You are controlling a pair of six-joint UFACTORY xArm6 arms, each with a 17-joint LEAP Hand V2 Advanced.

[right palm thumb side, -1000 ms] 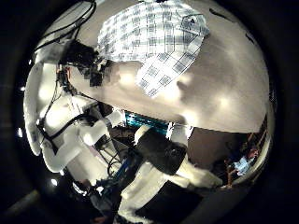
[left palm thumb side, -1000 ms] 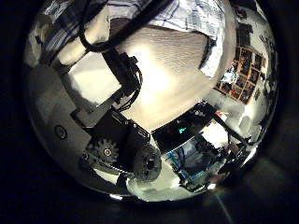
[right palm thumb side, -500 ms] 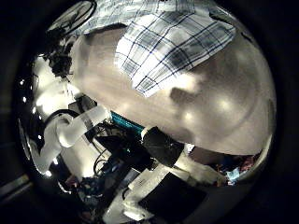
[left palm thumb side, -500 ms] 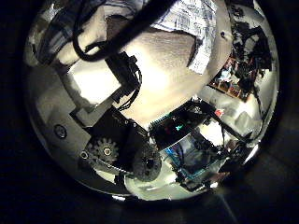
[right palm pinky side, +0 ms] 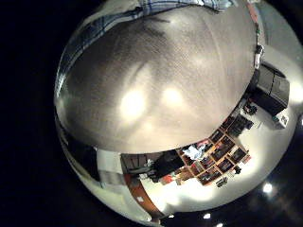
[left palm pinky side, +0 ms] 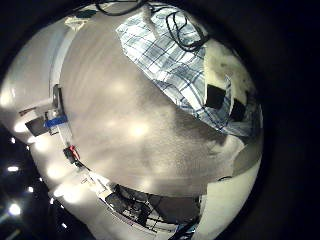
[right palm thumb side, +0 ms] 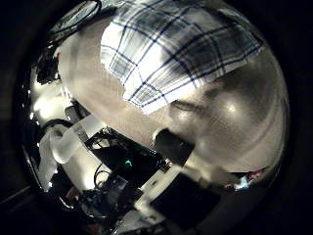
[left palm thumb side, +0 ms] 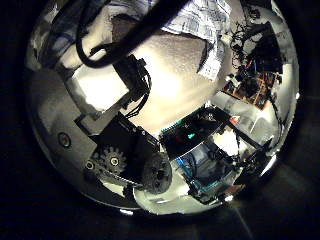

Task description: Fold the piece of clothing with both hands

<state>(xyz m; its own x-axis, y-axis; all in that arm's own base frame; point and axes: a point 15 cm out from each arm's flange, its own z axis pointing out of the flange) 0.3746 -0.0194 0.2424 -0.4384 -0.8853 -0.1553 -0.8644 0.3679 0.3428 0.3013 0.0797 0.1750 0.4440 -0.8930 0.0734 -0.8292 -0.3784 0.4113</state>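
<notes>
Now the plaid shirt (right palm thumb side: 176,49) lies flat on the table (left palm pinky side: 130,130), close under the right hand. The left hand holds it, and I cannot tell how the right hand's fingers stand. A bad grab could bunch the cloth.

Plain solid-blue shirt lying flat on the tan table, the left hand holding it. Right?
Not quite: the shirt is a white and dark checked plaid fabric, not plain solid blue; the right thumb side palm view shows the pattern clearly. The rest stands: it lies on the tan table, and the left hand's fingers show closed on it in the palm views.
</notes>
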